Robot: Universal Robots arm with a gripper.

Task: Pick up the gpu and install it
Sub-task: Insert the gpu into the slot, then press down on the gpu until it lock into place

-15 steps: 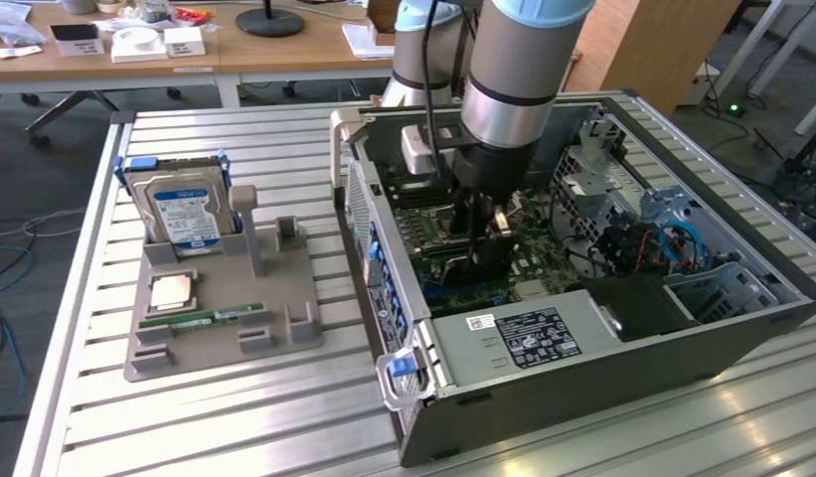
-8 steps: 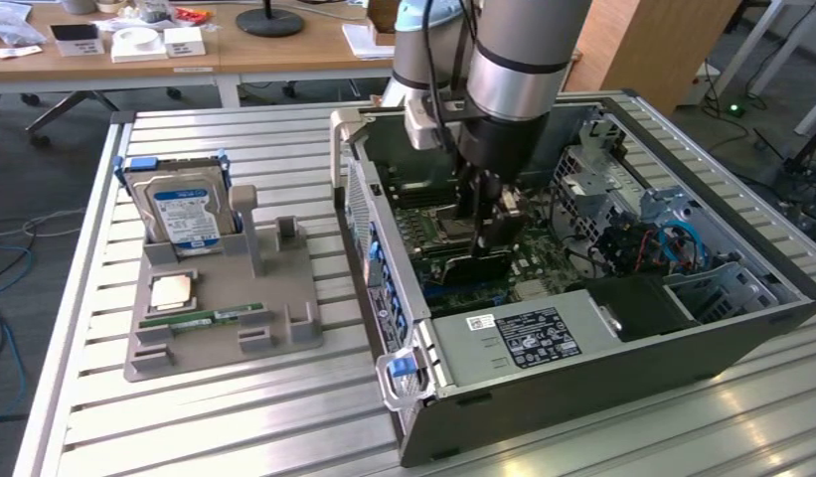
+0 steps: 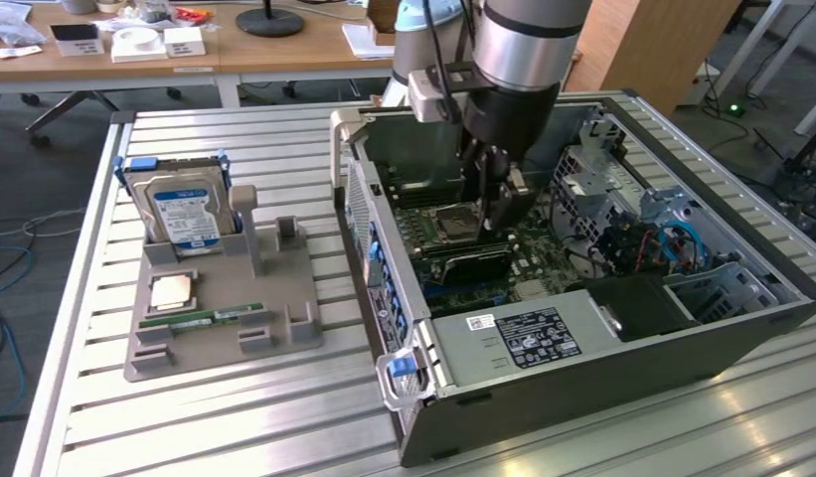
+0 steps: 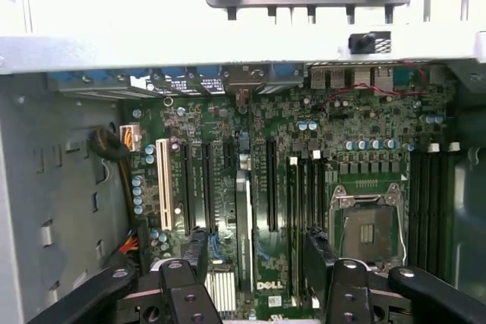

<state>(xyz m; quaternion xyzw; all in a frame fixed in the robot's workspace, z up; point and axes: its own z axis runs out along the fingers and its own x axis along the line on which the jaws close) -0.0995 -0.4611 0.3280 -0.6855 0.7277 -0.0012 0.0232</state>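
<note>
A: Tool first?

B: Gripper (image 3: 494,214) is down inside the PC case (image 3: 580,388), over the motherboard (image 4: 364,119). Jaws spread wide and released, holding nothing. Fingers (image 4: 176,287) stand either side of a thin card, apart from it.

A: That's the gpu?

B: I think so. The gpu (image 4: 243,218) is edge-on between the fingers, standing in a slot. From the exterior view the gpu (image 3: 463,262) is at about 6 o'clock of the gripper, just beside it.

A: Step?

B: My call: install end, card placed and let go. I can't tell if it is fully seated.

A: Next move needs?

B: Fingers kept off the card edge and neighbouring slots.

A: Outward?

B: Tray (image 3: 222,343) at 9 o'clock of the case holds the hard drive (image 3: 185,214) and RAM stick (image 3: 202,319).
</note>
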